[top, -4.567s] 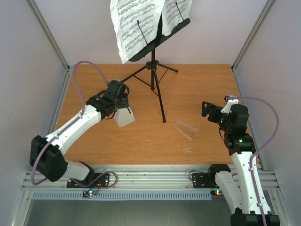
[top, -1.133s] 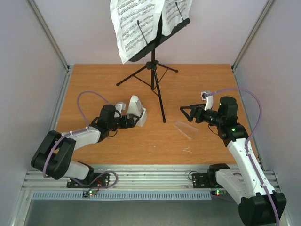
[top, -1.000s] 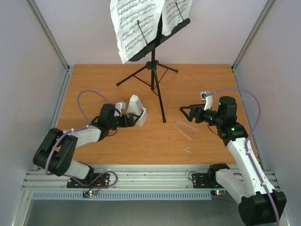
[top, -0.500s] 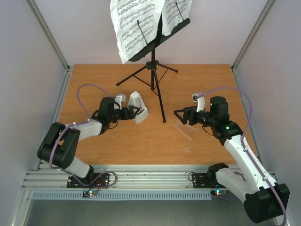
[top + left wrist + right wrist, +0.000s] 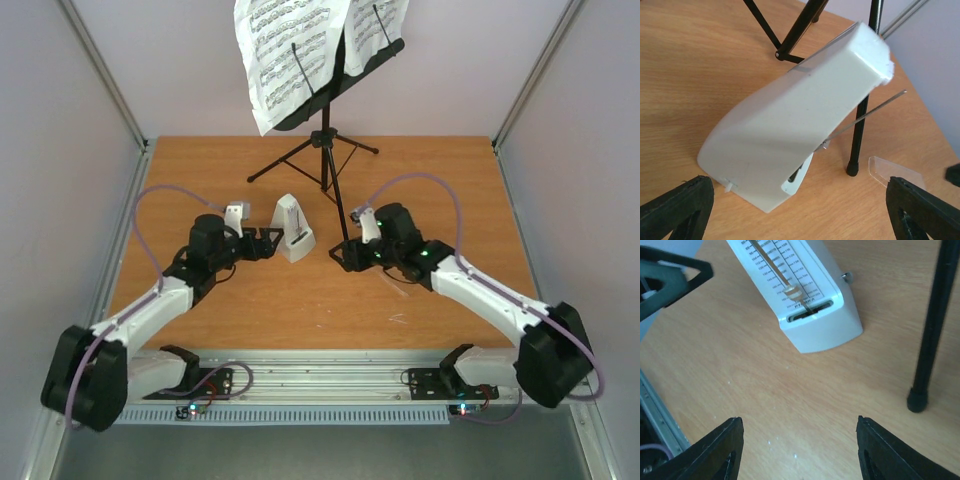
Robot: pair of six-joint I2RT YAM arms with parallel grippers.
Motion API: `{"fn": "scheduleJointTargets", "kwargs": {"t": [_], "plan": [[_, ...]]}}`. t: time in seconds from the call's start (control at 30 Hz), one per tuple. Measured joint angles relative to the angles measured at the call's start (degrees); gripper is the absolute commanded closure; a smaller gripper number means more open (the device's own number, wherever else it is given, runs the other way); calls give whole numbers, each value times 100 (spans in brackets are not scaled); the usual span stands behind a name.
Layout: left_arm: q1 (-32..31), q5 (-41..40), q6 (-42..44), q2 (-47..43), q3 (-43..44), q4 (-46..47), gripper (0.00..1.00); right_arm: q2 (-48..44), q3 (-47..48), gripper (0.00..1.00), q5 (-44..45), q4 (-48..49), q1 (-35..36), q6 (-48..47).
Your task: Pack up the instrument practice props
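The pale grey metronome stands on the table left of the black music stand, which holds white sheet-music pages. My left gripper is open just left of the metronome, whose plain back faces it without touching either finger. My right gripper is open and empty, well above the table on the metronome's right, facing its dial and pendulum. The clear plastic cover lies flat to the right of the stand's leg. In the top view my right forearm hides it.
The stand's tripod leg comes down close behind my right gripper's fingertips. Grey walls close in the table on the left, right and back. Bare wood lies in front of the metronome.
My right arm swung left, past the clear cover, to the metronome's right side. The metronome went from tilted in my left gripper to standing upright, and the left arm drew back a little.
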Motion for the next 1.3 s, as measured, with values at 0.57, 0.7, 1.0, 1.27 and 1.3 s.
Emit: {"fn": "scheduleJointTargets", "kwargs": {"t": [0.57,0.7,1.0,1.27,1.3], "plan": [[0,-308,-197,-1655,-44,-1902,8,2347,1311,53,643,546,199,522],[0,-308,-199,-1657,-44,-2039,8,2621,1517,55,686,619,199,494],[0,-304,-223,-1655,-44,-2100,8,3027,1637,59,599,752,201,411],[0,-299,-264,-1646,-44,-2103,8,3276,1832,62,343,999,205,334],[0,-299,-278,-1646,-44,-2103,8,3305,1856,62,317,1025,205,321]]}}
